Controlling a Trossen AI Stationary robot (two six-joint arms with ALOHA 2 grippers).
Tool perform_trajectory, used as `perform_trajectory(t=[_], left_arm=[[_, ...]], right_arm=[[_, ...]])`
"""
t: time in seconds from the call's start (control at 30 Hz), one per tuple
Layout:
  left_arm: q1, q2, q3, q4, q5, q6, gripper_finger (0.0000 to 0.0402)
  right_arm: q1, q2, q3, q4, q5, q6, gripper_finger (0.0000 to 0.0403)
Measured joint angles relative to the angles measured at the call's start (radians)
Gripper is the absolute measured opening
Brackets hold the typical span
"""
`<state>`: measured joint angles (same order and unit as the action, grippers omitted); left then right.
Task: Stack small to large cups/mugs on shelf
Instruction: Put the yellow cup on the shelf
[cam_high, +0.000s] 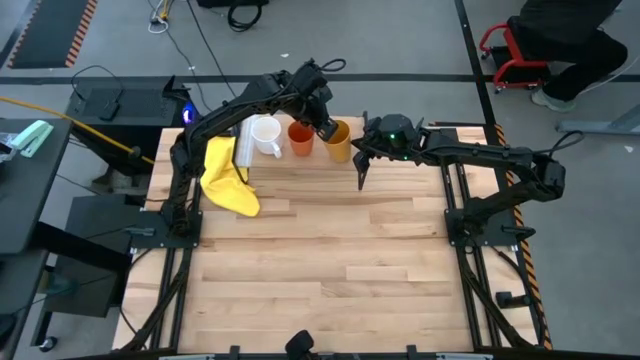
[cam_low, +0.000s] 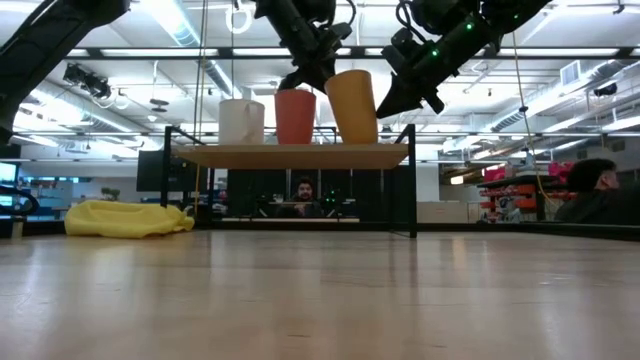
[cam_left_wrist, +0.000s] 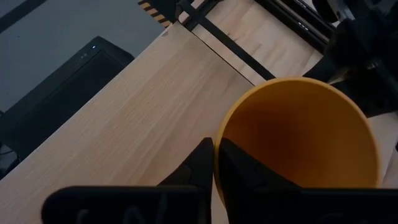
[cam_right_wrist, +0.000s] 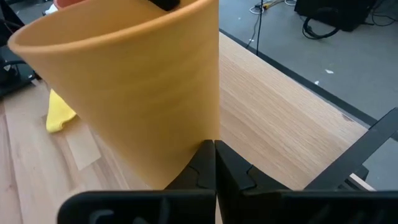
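Three cups stand in a row on the shelf (cam_low: 300, 155) at the table's far edge: a white mug (cam_high: 265, 136) (cam_low: 240, 121), an orange-red cup (cam_high: 301, 137) (cam_low: 295, 115) and a yellow-orange cup (cam_high: 339, 140) (cam_low: 352, 106). My left gripper (cam_left_wrist: 216, 165) (cam_high: 325, 126) comes from above and is shut on the yellow-orange cup (cam_left_wrist: 298, 130). My right gripper (cam_right_wrist: 213, 152) (cam_low: 388, 103) is shut and sits close beside that cup's right wall (cam_right_wrist: 149, 93). I cannot tell whether it touches. My left gripper pinches the yellow-orange cup's rim (cam_left_wrist: 217, 140) on the side facing the orange-red cup, one finger (cam_left_wrist: 239, 168) inside the cup and one finger (cam_left_wrist: 198, 168) outside. The fingers come from above, pointing down. The cup's base (cam_low: 357, 140) rests on the shelf, and the cup leans slightly.
A crumpled yellow cloth (cam_high: 228, 180) (cam_low: 125, 218) lies on the table left of the shelf. The shelf's black legs (cam_low: 412, 185) stand at the far edge. The wide wooden tabletop (cam_high: 320, 270) stretches toward the near edge. People sit in the room beyond (cam_low: 303, 190).
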<state>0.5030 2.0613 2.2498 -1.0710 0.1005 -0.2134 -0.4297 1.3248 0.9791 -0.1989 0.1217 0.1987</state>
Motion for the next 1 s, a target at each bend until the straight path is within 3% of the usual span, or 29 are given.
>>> perform_trajectory(t=[0.47,1.0], left_arm=[[-0.004,0.001,0.046,-0.012,0.0,0.016,0.0033],[-0.007,0.005,0.062,-0.022,0.0,0.015,0.008]], right_arm=[[0.0,0.0,0.0,-0.011,-0.003,0.0,0.0002],[0.0,0.0,0.0,-0.013,-0.002,0.001,0.0002]])
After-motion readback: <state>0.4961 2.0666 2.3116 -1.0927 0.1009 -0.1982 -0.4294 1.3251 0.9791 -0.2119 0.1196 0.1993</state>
